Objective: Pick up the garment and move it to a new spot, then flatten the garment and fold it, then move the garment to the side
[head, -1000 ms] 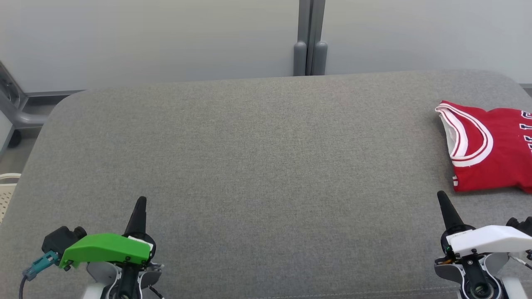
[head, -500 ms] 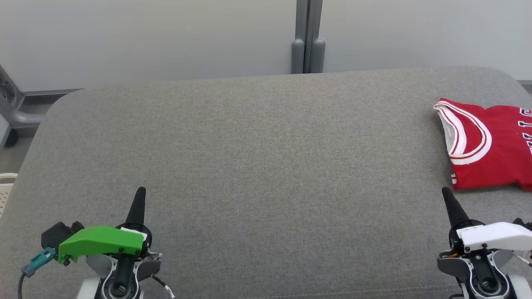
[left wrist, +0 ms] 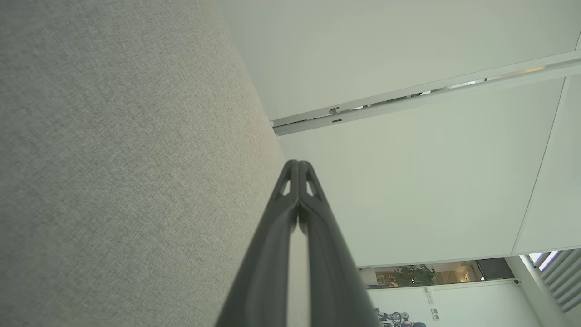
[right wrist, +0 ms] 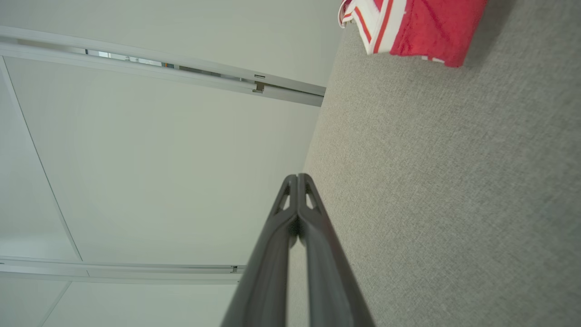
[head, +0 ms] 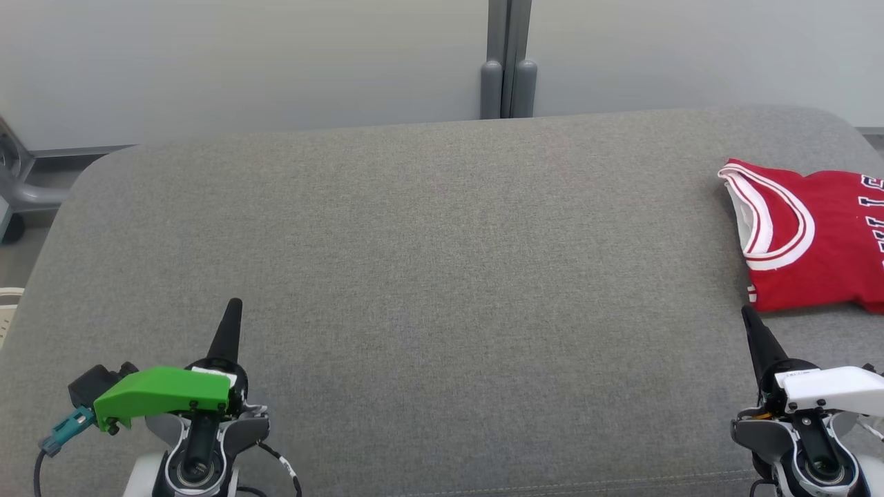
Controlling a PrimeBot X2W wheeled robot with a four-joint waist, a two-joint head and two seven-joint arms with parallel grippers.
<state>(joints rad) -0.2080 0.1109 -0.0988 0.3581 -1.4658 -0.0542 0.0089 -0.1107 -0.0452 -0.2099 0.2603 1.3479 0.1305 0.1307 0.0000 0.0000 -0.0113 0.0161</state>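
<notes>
The garment (head: pixel 818 241) is a red jersey with white trim, folded and lying at the far right of the grey padded surface (head: pixel 442 276); its right part runs out of the head view. Its corner (right wrist: pixel 408 27) also shows at the top of the right wrist view. My right gripper (head: pixel 747 314) is shut and empty, its tip just in front of the garment's near left corner, not touching it. My left gripper (head: pixel 235 305) is shut and empty at the lower left, far from the garment. In each wrist view the two fingers (left wrist: pixel 297 170) (right wrist: pixel 297 179) are pressed together.
A pale wall with a grey post (head: pixel 507 62) stands behind the surface. Grey frame parts (head: pixel 21 186) and a cream basket edge (head: pixel 7 304) sit off the left side. The surface's rounded far edge runs along the wall.
The head camera has shifted, so the whole scene sits slightly higher and to the left. Both grippers stay shut and hold about the same places on the surface. The garment has not moved.
</notes>
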